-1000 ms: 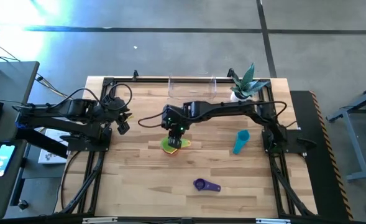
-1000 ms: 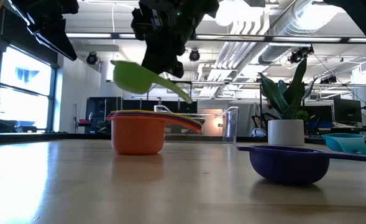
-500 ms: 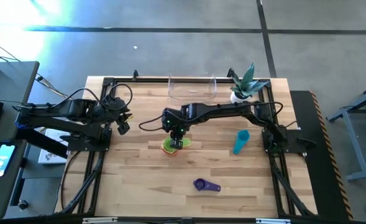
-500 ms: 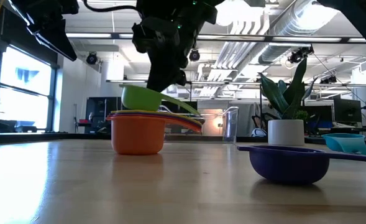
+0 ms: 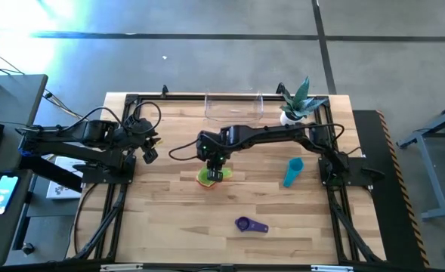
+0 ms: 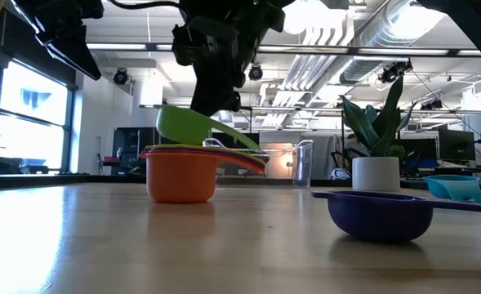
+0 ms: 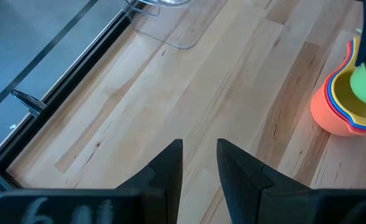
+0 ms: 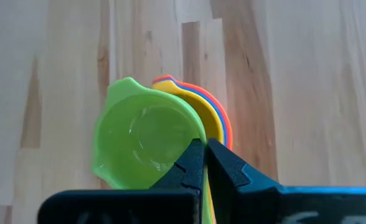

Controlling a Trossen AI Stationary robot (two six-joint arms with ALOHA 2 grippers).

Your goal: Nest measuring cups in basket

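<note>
Holding the green cup (image 8: 142, 146) by its rim, your right hand (image 8: 204, 163) is clamped on it just above the nested stack in the orange cup (image 6: 180, 175) at mid-surface. Your left hand (image 7: 199, 163) waits at the left edge, fingers apart, empty. The basket (image 5: 233, 109) sits at the far edge; the purple cup (image 5: 244, 224) and light blue cup (image 5: 293, 171) lie apart
</note>
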